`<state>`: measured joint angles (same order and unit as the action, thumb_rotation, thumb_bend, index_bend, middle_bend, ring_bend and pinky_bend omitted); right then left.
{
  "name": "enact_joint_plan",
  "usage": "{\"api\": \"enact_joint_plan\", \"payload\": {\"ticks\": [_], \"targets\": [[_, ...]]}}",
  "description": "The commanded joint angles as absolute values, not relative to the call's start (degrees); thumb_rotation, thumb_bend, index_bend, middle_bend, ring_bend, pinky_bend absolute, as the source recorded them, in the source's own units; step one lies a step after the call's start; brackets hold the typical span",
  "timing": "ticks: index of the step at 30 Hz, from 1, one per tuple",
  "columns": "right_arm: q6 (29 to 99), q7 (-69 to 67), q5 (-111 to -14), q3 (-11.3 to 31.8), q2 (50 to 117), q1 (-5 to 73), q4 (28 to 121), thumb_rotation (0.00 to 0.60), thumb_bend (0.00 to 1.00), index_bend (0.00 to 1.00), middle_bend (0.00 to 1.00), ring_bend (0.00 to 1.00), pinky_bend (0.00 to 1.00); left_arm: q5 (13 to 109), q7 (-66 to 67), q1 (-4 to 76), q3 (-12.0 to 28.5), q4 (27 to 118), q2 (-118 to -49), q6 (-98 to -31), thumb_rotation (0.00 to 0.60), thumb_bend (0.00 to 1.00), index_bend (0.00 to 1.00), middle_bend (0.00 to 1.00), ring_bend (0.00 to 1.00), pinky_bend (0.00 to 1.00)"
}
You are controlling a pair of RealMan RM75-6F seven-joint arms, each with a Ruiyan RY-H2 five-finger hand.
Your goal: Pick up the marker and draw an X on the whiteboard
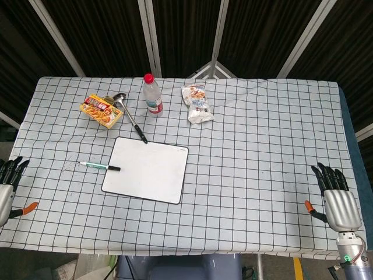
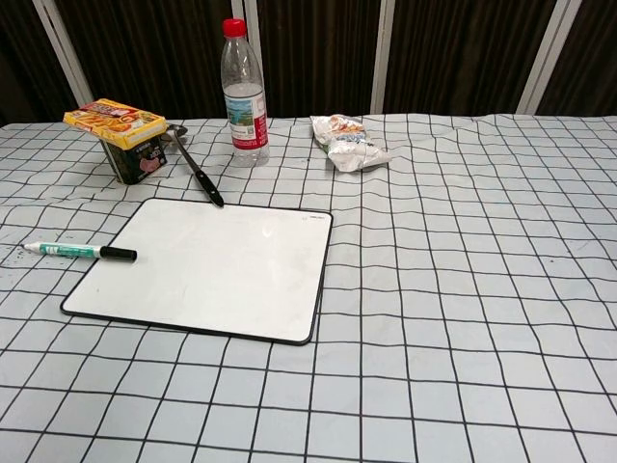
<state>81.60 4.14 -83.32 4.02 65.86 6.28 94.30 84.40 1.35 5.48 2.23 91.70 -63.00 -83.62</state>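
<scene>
The marker [image 1: 99,167] lies flat on the table [image 1: 256,151], its black cap end resting on the left edge of the whiteboard [image 1: 148,169] and its pale green-banded barrel sticking out to the left over the checked cloth. The board surface looks blank, so no stroke of the X is drawn yet.

Both hands sit at the near corners, well apart from the marker. The left hand [image 1: 9,181] is only partly in view at the left edge, with dark fingers extended and nothing in them. The right hand [image 1: 337,198] rests with fingers straight and spread, also empty.

The marker is likely light, stiff and smooth, round enough to roll if nudged sideways. The best hold is probably a pinch across the middle of the barrel, clear of the writing tip at the left end, which seems to be bare and ready for drawing. The left hand is the nearer one. The board is thin and may slide on the cloth under pressure
</scene>
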Motion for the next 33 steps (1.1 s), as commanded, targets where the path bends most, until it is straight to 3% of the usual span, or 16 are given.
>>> {"api": "enact_joint_plan", "payload": {"ticks": [1,17,26,33], "targets": [[81.5,4.1,-83.3,4.0,65.9,6.3,94.3,0.600,0.31,0.00,0.00,0.00,0.00,84.3,1.4,5.5,2.2,91.7,-63.0,-83.6,0.600,0.06,0.00,0.00,0.00,0.00],[82.1,3.8,-83.4,4.1,66.0,6.0,94.3,0.600,0.31,0.00,0.00,0.00,0.00,82.4,3.4,7.4,2.6,92.3,-63.2,-79.5,0.600,0.07,0.00,0.00,0.00,0.00],[81.7,3.3,-83.2,4.2,65.9,6.2,94.4,0.600,0.31,0.00,0.00,0.00,0.00,75.7,10.4,15.1,7.5,92.9,-65.3,-70.3,0.600,0.20,0.30,0.01,0.00,0.04],[81.3,3.1,-83.1,4.2,65.8,6.4,94.5,0.600,0.31,0.00,0.00,0.00,0.00,67.9,17.0,21.0,10.2,87.0,-71.9,-63.3,0.600,0.27,0.42,0.07,0.00,0.07]]}}
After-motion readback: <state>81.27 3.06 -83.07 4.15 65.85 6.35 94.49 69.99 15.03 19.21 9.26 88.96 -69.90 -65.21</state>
